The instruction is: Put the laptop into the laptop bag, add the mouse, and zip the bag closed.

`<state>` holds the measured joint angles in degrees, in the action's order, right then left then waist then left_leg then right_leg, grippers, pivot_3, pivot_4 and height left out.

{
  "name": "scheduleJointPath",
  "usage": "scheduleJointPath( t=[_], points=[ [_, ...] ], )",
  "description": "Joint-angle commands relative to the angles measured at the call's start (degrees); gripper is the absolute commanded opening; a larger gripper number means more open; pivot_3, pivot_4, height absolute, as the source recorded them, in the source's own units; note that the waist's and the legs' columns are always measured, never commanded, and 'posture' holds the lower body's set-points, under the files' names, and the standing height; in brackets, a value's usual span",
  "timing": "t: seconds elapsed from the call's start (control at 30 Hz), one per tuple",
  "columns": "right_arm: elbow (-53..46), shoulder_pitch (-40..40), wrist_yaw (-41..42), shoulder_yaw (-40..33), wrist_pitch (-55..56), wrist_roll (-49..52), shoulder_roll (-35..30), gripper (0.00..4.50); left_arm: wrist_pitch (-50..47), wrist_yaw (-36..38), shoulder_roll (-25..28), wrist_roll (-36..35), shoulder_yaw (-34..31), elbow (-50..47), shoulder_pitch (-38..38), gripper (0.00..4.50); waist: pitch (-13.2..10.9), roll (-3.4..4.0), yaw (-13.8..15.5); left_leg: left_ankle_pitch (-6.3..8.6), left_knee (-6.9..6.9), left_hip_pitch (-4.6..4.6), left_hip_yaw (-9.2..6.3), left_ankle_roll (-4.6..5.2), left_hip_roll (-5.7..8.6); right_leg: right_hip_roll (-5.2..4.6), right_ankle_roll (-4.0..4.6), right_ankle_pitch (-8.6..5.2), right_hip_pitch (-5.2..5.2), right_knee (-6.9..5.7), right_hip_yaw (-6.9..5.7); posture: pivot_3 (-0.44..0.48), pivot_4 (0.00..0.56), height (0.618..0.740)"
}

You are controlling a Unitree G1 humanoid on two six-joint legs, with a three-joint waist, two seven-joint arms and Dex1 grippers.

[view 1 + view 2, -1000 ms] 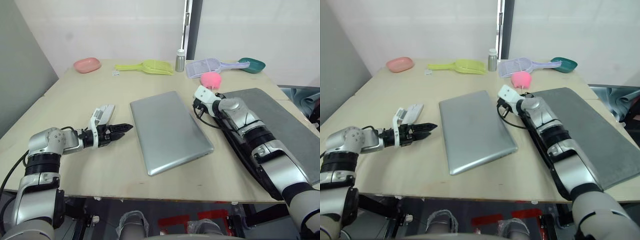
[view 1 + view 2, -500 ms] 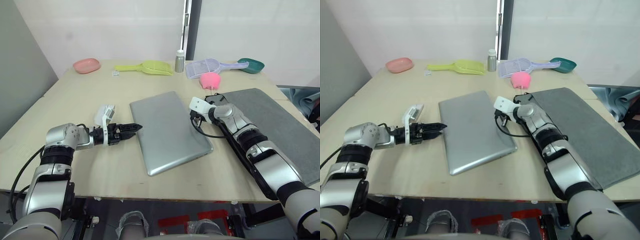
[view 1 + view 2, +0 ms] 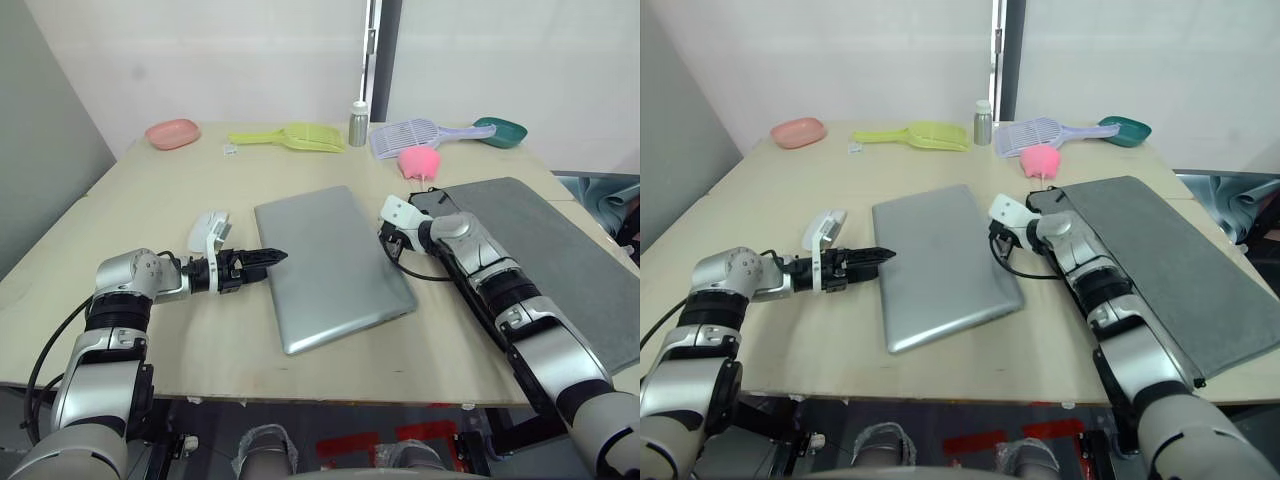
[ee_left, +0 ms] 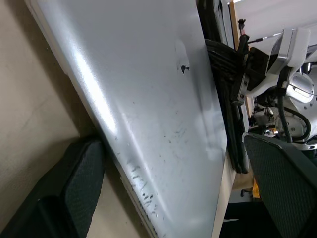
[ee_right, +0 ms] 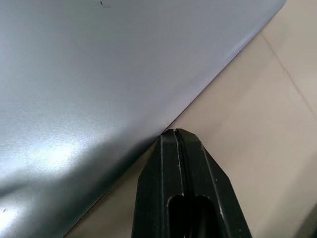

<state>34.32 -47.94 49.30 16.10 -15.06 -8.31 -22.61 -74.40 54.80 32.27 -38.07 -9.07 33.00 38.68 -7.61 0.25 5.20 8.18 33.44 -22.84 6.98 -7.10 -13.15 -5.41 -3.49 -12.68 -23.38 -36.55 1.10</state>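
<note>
The laptop (image 3: 332, 264) lies between the clenched right end effector (image 5: 179, 141) and the parted left end effector (image 3: 276, 257).

I see a pale wooden table (image 3: 150, 190); along its far edge sits a pink dish (image 3: 172, 133) at the left; next a yellow-green scoop (image 3: 290, 136); then a small metal bottle (image 3: 358, 123), upright; beside it a lilac slotted scoop (image 3: 410, 135); a teal bowl (image 3: 499, 131) farthest right; a pink plush toy (image 3: 421, 160) sits nearer, in front of the lilac scoop.
</note>
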Motion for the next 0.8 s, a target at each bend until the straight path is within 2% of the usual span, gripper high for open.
scheduleJointPath(
  t=[0.03,0.37,0.4,0.7,0.77,0.8],
  points=[
    [-8.36,0.31,2.68,0.4,-2.12,2.8,3.03,0.03,-4.26,-0.47,-3.62,0.95,5.06,0.72,-3.52,4.5,0.05,0.02,0.07,-0.01,-0.07,0.0,0.0,-0.01,0.01,0.0,0.0,0.0,0.02,0.08,-0.02,0.0,0.15,0.74],
    [-7.94,0.55,1.89,0.59,-1.99,0.88,1.94,0.03,-1.79,-0.03,-3.4,2.54,3.8,4.84,-1.23,4.5,0.14,0.12,0.65,0.0,-0.3,-0.01,-0.03,-0.08,0.11,-0.11,0.0,0.01,0.27,0.63,-0.19,0.0,0.15,0.74],
    [-7.74,0.49,1.82,0.58,-1.89,0.82,1.85,0.0,-1.63,0.1,-3.37,2.64,3.86,5.04,-1.1,3.98,0.14,0.12,0.64,0.0,-0.3,-0.01,-0.04,-0.09,0.11,-0.11,0.0,0.01,0.27,0.63,-0.19,0.0,0.15,0.74],
    [-2.63,-2.16,1.14,-1.03,0.59,0.13,-1.13,0.0,-1.66,2.83,-0.8,3.81,3.87,6.41,0.84,0.9,0.09,0.04,0.74,-0.1,-0.43,-0.33,-0.24,-0.07,0.1,-0.11,-0.13,0.11,0.26,1.1,-0.52,0.0,0.15,0.74],
    [-1.79,-3.12,1.44,-1.82,0.77,0.63,-2.43,0.0,-2.03,3.41,-0.19,3.45,3.6,6.65,1.67,0.51,0.09,0.04,0.8,-0.16,-0.43,-0.39,-0.3,0.05,0.1,-0.11,-0.11,0.13,0.27,1.17,-0.61,0.0,0.15,0.74],
    [-1.52,-3.43,1.62,-2.07,0.85,0.86,-2.92,0.0,-2.29,3.58,-0.05,3.19,3.39,6.67,1.98,0.48,0.07,0.01,0.81,-0.15,-0.44,-0.39,-0.29,0.05,0.1,-0.11,-0.1,0.13,0.27,1.19,-0.61,0.0,0.15,0.74]
  ],
)
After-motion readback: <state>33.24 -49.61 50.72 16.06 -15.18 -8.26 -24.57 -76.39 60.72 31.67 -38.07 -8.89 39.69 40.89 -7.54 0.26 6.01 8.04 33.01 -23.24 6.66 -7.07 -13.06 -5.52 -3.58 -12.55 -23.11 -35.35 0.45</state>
